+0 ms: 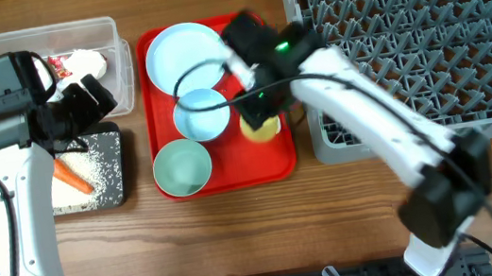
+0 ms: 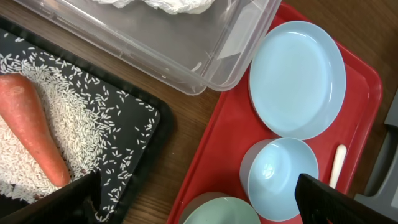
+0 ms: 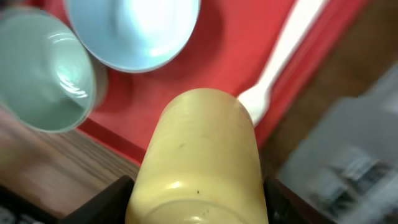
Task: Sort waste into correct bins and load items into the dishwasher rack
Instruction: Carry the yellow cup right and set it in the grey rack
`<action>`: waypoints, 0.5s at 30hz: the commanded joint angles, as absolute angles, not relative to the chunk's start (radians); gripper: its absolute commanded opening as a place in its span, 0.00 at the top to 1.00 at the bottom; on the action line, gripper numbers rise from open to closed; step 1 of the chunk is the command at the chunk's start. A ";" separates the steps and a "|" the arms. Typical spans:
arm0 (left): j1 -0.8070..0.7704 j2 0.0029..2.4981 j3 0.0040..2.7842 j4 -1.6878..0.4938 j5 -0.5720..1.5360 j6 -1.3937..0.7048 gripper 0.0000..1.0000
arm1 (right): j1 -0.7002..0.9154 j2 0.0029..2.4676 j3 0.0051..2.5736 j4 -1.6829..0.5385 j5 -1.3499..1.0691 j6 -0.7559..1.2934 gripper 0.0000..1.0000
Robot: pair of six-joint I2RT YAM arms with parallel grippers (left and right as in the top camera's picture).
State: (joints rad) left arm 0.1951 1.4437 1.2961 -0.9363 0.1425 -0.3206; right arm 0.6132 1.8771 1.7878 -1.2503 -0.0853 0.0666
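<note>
**Right gripper (image 3: 198,200) pinches yellow cup (image 3: 199,143) at red tray's (image 1: 280,167) right edge**
Cup looks light, stiff and slick; best held across its sides. Left gripper (image 2: 202,200) hangs spread near the table's left edge.

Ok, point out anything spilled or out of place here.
Rice is scattered loose across the black tray, around the carrot, which looks like a spill. The right gripper is closed on a yellow cup; nothing else stands out.
</note>
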 commanded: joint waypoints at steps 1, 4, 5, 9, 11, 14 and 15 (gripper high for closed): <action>0.200 1.453 1.301 -0.936 0.133 -0.330 0.00 | 0.519 1.766 1.833 -1.304 -0.039 0.087 0.55; 0.200 1.453 1.302 -0.936 0.133 -0.330 0.00 | 0.421 1.752 1.833 -1.380 -0.019 0.089 0.54; 0.200 1.453 1.301 -0.936 0.133 -0.330 0.00 | 0.385 1.752 1.832 -1.404 -0.020 0.090 0.54; 0.200 1.453 1.301 -0.936 0.133 -0.330 0.00 | 0.249 1.761 1.826 -1.454 -0.019 0.107 0.54; 0.200 1.453 1.301 -0.936 0.133 -0.330 0.00 | 0.147 1.764 1.795 -1.457 -0.020 0.117 0.54; 0.200 1.453 1.301 -0.936 0.133 -0.330 0.00 | 0.080 1.764 1.744 -1.455 -0.023 0.133 0.54; 0.200 1.453 1.301 -0.936 0.134 -0.330 0.00 | 0.064 1.764 1.722 -1.452 -0.023 0.133 0.54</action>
